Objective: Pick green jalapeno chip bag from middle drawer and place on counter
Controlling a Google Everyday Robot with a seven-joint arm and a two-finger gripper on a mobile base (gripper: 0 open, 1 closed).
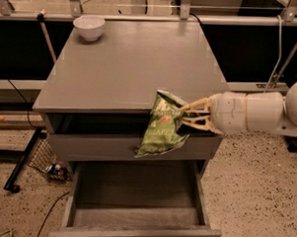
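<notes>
Grey wood makes up the whole cabinet, and its smooth table (pixel 126 65) carries only a white bowl (pixel 89 27), far back near the left corner. At the near right edge hangs the green chip bag (pixel 164 127), crumpled and tilted. Its top overlaps the table's near edge and its lower end lies across the upper drawer front (pixel 98 147). The pincer (pixel 184 117) reaches in from the right on a thick white arm (pixel 247 112), its pale fingers (pixel 197 104) clamped on the bag's right side. The bag is in the air, above the pulled-out middle drawer (pixel 135 199), whose plain board bottom shows.

Nothing lies between the bag and the bowl; they are well apart. Speckled floor (pixel 249 194) spreads on both sides. A black stand leg (pixel 23 159) leans beside the cabinet on the left, with a thin cable (pixel 50 212) trailing nearer. Along the far side runs a metal rail (pixel 143 16).

Counted: one bag, one bowl, one open drawer, one drawer front above it, one pincer.
</notes>
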